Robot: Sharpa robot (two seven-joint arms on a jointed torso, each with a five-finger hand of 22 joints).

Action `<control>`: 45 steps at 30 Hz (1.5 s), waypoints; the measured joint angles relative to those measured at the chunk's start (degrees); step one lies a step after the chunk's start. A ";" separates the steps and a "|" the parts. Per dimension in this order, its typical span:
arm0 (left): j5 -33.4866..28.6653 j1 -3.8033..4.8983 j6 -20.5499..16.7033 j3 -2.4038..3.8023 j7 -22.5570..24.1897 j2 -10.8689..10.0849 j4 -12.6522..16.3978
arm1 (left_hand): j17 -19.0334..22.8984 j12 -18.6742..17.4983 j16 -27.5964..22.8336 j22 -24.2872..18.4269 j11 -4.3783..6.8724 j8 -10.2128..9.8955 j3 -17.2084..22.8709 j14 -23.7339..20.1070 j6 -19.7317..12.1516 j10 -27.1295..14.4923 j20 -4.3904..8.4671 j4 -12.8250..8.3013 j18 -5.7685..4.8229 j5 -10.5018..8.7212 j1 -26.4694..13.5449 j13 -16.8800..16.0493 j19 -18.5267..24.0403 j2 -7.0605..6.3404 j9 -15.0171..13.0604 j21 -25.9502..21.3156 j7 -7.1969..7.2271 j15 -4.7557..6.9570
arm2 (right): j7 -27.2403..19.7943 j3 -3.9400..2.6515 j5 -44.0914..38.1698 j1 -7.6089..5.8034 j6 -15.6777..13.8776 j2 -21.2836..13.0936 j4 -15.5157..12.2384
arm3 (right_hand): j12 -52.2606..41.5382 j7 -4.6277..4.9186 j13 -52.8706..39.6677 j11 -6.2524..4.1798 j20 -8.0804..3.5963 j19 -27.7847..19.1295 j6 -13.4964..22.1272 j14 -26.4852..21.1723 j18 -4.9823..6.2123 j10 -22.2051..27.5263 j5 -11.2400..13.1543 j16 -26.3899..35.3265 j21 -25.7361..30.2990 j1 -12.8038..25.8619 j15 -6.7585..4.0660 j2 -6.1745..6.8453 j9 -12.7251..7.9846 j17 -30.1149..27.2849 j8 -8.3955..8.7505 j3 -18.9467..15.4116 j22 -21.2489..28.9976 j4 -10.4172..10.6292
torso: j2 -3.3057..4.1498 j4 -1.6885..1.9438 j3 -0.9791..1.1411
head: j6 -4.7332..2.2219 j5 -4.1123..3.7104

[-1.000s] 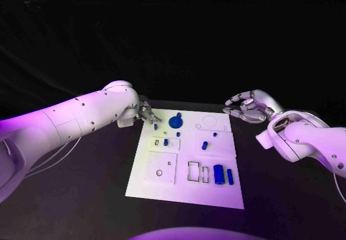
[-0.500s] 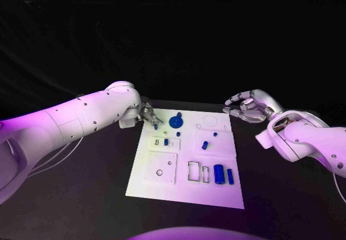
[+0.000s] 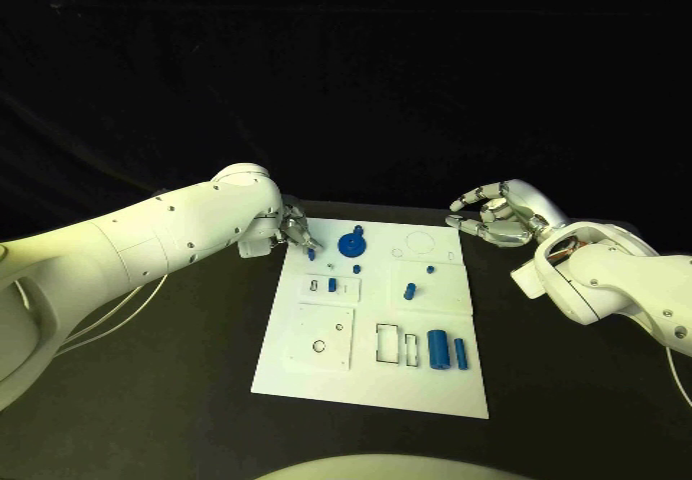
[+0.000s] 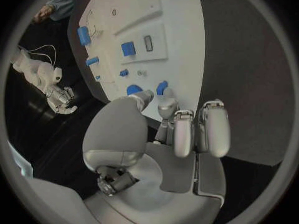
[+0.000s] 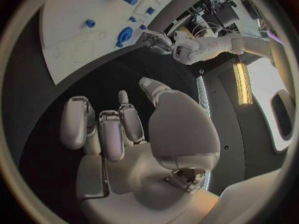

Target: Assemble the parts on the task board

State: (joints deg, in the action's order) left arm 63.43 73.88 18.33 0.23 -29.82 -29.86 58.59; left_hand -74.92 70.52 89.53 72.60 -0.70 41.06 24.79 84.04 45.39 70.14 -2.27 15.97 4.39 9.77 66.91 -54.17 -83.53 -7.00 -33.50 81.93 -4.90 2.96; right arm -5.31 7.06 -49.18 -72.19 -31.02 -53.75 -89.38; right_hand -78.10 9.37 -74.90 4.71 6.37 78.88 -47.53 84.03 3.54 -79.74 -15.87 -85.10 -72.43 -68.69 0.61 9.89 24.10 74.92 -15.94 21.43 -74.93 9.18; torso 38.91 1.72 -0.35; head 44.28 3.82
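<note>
Nothing has moved since earlier: the left robot hand hovers over a small blue peg upright at the task board corner. Its wrist view shows the fingertips parted above it; the right robot hand hovers curled, empty.

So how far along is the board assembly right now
Early, by the look of it. Two blue cylinders sit by the task board's near edge, though whether they are seated is unclear. The left robot hand reaches for a small blue piece at the far-left corner. The right robot hand hovers off the board, holding nothing. Several outlined slots remain unfilled.
</note>
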 measured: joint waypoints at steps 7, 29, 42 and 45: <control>-0.08 0.00 0.29 -0.02 0.00 0.12 -0.28 | 0.00 0.00 0.00 0.05 0.20 0.22 1.32 0.00 0.00 0.20 0.00 -0.39 0.00 0.00 1.10 0.05 0.00 0.37 -0.07 0.00 0.00 0.00 | 0.00 0.00 0.00 0.00 0.00 0.00 0.01 | 0.00 0.00 0.00 0.00 0.00 0.00 0.00 0.00 0.00 0.00 0.00 0.00 0.00 0.00 0.00 0.00 0.00 -0.01 0.00 0.00 0.01 0.00 | 0.03 0.01 -0.02 | 0.03 -0.07; -2.00 -0.10 -0.45 -0.08 0.19 -0.71 0.22 | 0.01 0.00 0.00 0.40 0.30 3.31 11.85 0.00 -1.33 0.31 0.00 -0.33 0.00 0.07 6.57 0.54 0.00 0.10 -0.39 0.00 -0.11 0.42 | 0.00 0.00 0.03 0.00 -0.03 0.01 0.02 | 0.00 0.00 -0.04 0.00 0.00 0.00 0.00 0.00 0.00 0.00 -0.24 0.00 0.00 0.00 0.00 0.00 0.07 -0.01 -0.05 0.01 0.02 0.33 | 0.01 0.02 0.00 | 0.16 -0.01; -8.01 -0.12 -5.34 -0.11 1.84 -8.03 9.39 | 0.01 0.20 0.00 1.26 0.51 4.45 15.17 0.00 -1.31 1.35 -0.22 -2.05 0.00 0.37 4.41 -0.07 -0.22 -1.59 -2.53 0.44 -0.12 0.42 | -0.06 0.00 0.14 0.02 -0.11 -0.26 0.01 | 0.00 0.00 -0.03 0.00 0.00 0.00 0.00 0.00 0.00 0.00 -0.23 0.00 0.00 0.00 0.00 0.00 0.06 -0.02 -0.23 0.01 0.02 0.32 | -0.11 0.12 0.04 | 0.07 0.12; -8.37 -0.24 -6.87 -0.11 2.60 -9.74 12.39 | 0.01 0.20 0.00 1.26 0.51 4.73 17.23 0.00 -1.00 1.35 -0.22 -3.66 0.01 0.87 3.64 0.14 -0.22 -2.35 -3.70 0.44 0.18 0.42 | -0.07 0.00 0.17 0.03 -0.14 -0.35 0.01 | 0.00 0.00 -0.03 0.00 0.00 0.00 0.00 0.00 0.00 0.00 -0.55 0.00 0.00 0.16 0.00 -0.17 0.12 -0.02 -0.23 0.01 0.02 0.32 | -0.09 0.13 0.02 | 0.07 0.11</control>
State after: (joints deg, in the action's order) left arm 55.06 73.64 11.46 0.13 -27.23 -39.60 70.98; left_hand -74.91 70.72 89.53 73.86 -0.19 45.79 42.02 84.04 44.39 71.49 -2.48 12.31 4.39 10.64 70.55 -54.03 -83.75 -9.35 -37.20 82.37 -4.72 3.37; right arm -5.38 7.06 -49.01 -72.16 -31.16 -54.10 -89.38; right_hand -78.10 9.37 -74.93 4.71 6.36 78.88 -47.53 84.03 3.53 -79.73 -16.42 -85.10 -72.43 -68.52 0.61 9.72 24.22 74.90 -16.17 21.44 -74.90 9.50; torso 38.82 1.85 -0.34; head 44.35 3.93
